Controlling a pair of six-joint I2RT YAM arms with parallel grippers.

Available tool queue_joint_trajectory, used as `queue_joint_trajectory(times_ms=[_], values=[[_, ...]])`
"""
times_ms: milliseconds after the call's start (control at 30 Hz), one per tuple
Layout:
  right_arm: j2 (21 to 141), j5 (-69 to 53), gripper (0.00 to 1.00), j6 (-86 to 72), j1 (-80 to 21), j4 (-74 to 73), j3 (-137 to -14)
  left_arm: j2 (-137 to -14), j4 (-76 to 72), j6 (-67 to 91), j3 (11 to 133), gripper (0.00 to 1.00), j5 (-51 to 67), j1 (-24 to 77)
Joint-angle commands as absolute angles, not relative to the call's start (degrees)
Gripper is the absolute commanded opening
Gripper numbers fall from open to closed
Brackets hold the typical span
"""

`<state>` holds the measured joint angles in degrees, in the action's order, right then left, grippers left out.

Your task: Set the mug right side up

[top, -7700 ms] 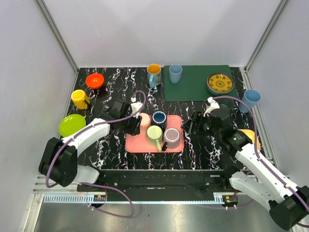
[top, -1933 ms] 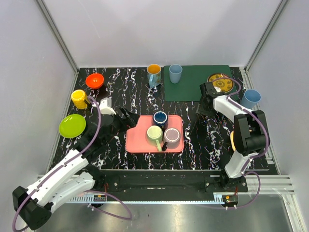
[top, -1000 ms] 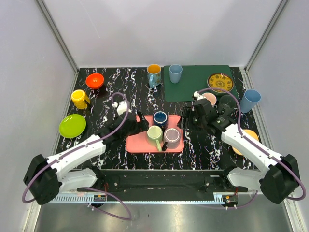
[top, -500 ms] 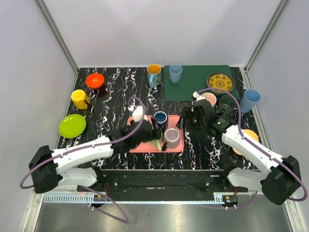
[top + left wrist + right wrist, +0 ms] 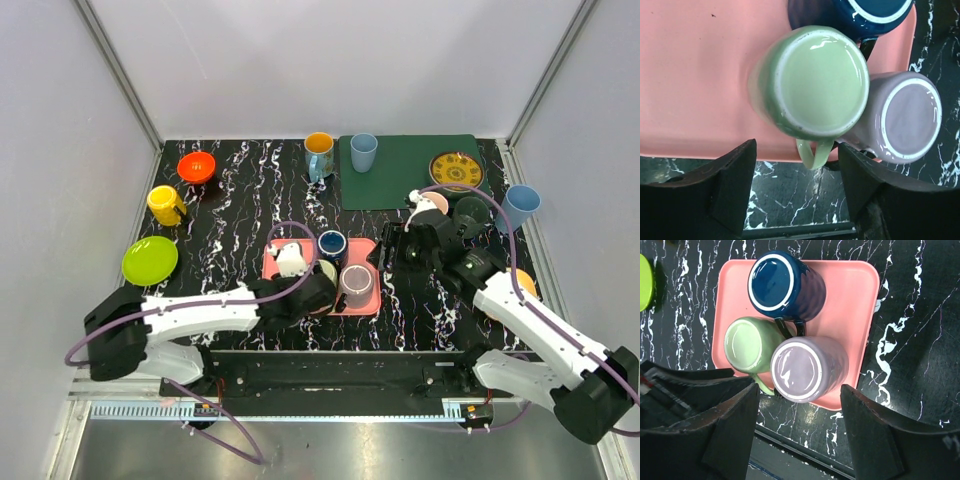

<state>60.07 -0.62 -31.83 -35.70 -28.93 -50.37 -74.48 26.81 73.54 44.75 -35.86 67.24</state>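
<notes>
Green mug point(image 5: 812, 85) inverted, handle between tips of spread left tool point(image 5: 796, 150).

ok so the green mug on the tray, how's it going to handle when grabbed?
Green mug looks glazed, glossy: likely rigid, slippery on the wall; its handle may grip surer. It stands base up, tight against the purple mug, so lifting could nudge that. Broad footing: probably won't tip.

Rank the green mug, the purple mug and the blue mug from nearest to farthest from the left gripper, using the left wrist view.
From the left gripper:
1. Green mug, straight ahead, its handle between the fingers.
2. Purple mug, to the right in the picture.
3. Blue mug, at the top edge, beyond the green one.
</notes>
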Motion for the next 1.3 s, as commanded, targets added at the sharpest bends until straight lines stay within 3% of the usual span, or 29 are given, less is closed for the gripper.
queue_joint_trajectory(times_ms=[0, 233, 400, 500, 833, 1067, 1267], values=[[57.2, -0.9, 0.72, -32.6, -36.4, -29.6, -49.6, -80.7, 30.6, 79.9, 51.8, 0.67, -37.9, 66.8], [55.7, -1.9, 0.72, -32.3, -36.5, -29.8, -49.7, -86.7, 33.6, 82.1, 56.5, 0.62, -36.8, 65.2], [56.3, -2.5, 0.72, -31.7, -36.5, -29.0, -49.4, -86.7, 33.7, 81.9, 55.4, 0.43, -35.2, 64.8], [57.0, -3.2, 0.72, -31.7, -36.4, -28.3, -49.4, -84.6, 33.7, 81.6, 52.7, 0.38, -34.2, 64.8], [59.2, -3.1, 0.72, -31.6, -36.5, -26.9, -50.3, -76.1, 33.7, 76.5, 47.5, 0.36, -32.7, 64.7], [60.2, -3.3, 0.72, -31.8, -36.4, -26.5, -50.5, -77.7, 33.5, 69.5, 49.4, 0.53, -30.9, 63.3], [60.7, -3.2, 0.72, -31.9, -36.4, -26.0, -50.0, -79.3, 33.4, 64.2, 49.9, 0.55, -27.3, 61.2]])
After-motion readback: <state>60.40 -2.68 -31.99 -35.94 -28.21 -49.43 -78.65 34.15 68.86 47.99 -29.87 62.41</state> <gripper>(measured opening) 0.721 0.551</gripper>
